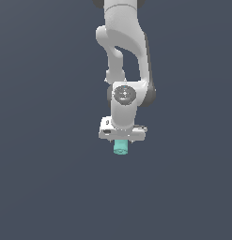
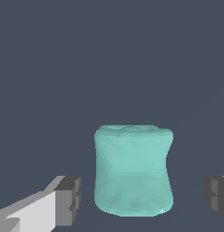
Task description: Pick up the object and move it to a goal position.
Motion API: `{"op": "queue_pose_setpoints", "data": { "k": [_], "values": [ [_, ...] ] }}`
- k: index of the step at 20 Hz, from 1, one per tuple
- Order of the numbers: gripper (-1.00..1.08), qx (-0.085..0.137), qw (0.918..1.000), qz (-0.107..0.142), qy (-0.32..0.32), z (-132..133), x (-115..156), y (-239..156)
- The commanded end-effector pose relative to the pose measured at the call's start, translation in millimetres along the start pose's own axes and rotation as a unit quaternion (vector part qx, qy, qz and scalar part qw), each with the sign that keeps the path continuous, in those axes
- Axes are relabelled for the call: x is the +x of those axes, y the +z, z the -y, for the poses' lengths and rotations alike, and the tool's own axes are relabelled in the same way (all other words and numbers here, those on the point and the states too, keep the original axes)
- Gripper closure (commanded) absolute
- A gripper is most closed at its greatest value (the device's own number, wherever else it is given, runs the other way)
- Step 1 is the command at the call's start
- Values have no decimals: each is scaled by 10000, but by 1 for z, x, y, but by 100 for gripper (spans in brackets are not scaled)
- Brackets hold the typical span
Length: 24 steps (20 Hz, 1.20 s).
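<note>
The object is a small teal stubby cylinder with a flared rim. In the wrist view it stands between my two dark fingertips, with a gap on each side. My gripper is open around it and touches it on neither side. In the exterior view the object pokes out just below the white hand, and the gripper hangs straight over it, its fingers hidden by the hand.
A plain dark grey surface fills both views. The white arm rises toward the top of the exterior view.
</note>
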State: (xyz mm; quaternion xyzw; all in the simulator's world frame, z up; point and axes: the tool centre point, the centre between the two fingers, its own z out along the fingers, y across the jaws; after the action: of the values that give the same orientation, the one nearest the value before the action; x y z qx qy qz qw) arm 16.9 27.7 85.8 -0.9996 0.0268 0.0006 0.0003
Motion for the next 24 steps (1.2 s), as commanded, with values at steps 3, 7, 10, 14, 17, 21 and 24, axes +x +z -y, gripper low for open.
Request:
{"op": "queue_pose_setpoints", "data": {
  "k": [3,7,10,14,17,21,24],
  "values": [
    [-92,-2,10000,0,4,0,-1,19],
    [-92,-2,10000,-3,6,0,-1,39],
    [-92,-3,10000,-5,8,0,0,45],
    [108,-3,10000,-5,8,0,1,46],
    [108,-3,10000,-5,8,0,1,46],
    [108,-3,10000,-5,8,0,1,46],
    [108,-3,10000,-10,10,0,1,45]
  ]
}}
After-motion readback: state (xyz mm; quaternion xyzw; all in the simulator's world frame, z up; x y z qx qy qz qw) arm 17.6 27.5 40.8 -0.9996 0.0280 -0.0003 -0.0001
